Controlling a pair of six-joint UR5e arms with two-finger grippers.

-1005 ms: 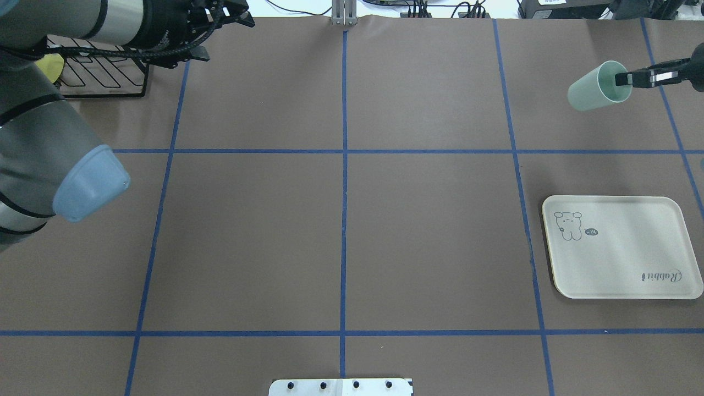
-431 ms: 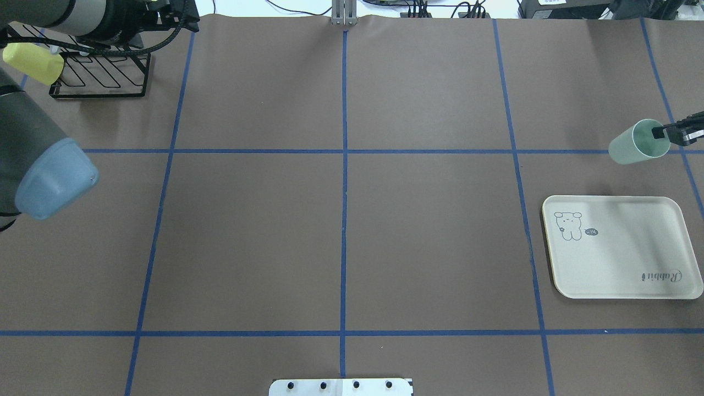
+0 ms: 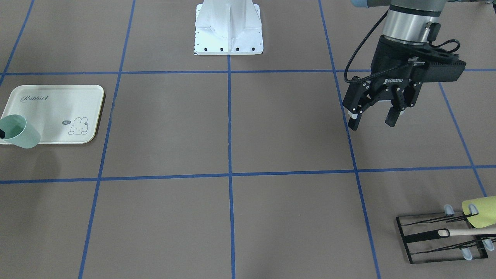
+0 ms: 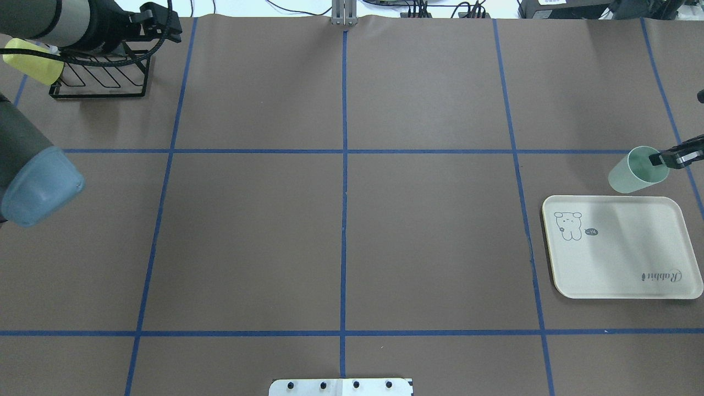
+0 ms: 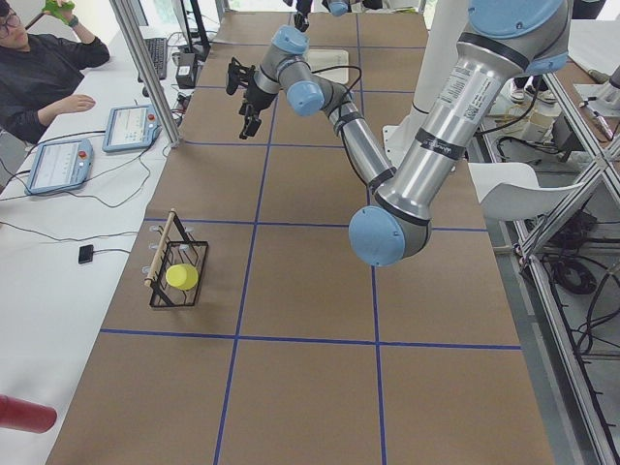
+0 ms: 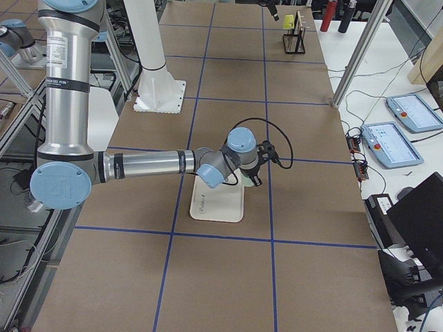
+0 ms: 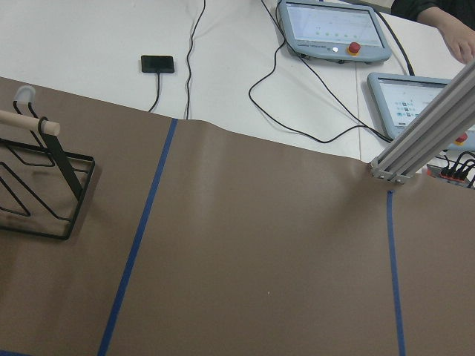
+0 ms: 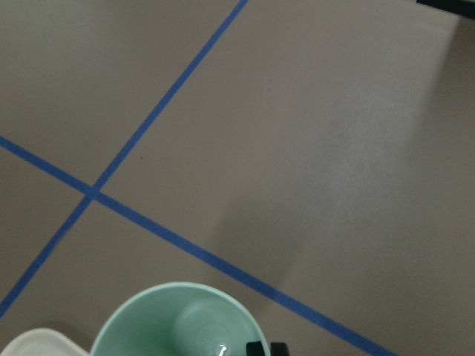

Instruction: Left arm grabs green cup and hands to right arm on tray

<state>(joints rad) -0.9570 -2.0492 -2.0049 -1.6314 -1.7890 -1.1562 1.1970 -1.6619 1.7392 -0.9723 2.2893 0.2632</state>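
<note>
The pale green cup hangs tilted, mouth toward the right arm, just past the far edge of the cream tray. My right gripper is shut on the cup's rim, one finger inside it. In the front-facing view the cup overlaps the tray's corner at the frame's left edge. The right wrist view looks into the cup. My left gripper is open and empty, held above the table on the far side from the tray, near the rack in the overhead view.
A black wire rack with a yellow-green cup lying on it stands at the table's far left corner. It also shows in the front-facing view. The robot's white base is at the table's near edge.
My right gripper has carried the green cup from the far right back toward the tray and lower. My left arm has drawn back to the left, toward the rack.
</note>
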